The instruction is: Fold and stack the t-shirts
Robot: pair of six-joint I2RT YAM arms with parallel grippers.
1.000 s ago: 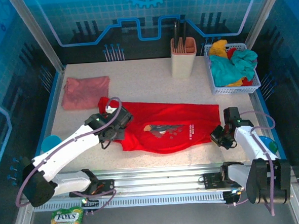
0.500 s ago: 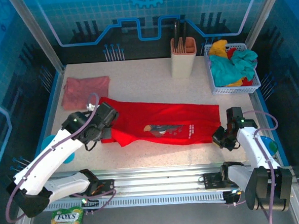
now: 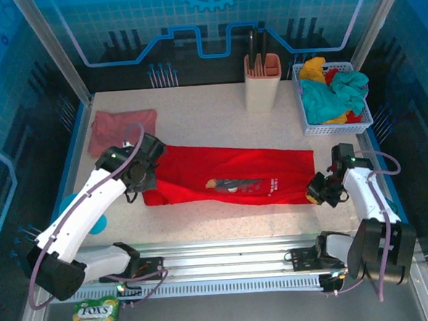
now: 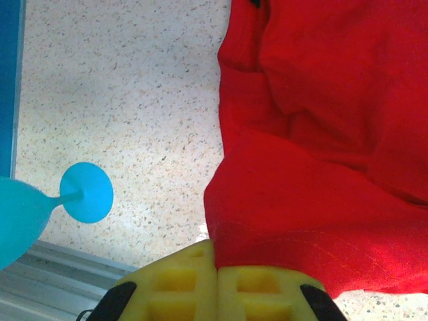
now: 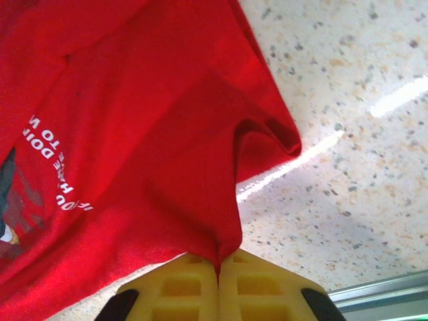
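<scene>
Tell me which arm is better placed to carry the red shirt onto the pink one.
Left, probably: the left gripper is shut on the red shirt end lying nearest the pink shirt, while the right gripper pinches the opposite end, farthest from it.

Top camera looks down and forward from behind the arm bases, whole tabletop (image 3: 211,120) in frame. Left wrist camera hangs close over the left end of the red t-shirt (image 4: 321,134), right wrist camera close over its right end. All three share that shirt.

Fox's printed on candy bag (image 3: 95,318)
</scene>
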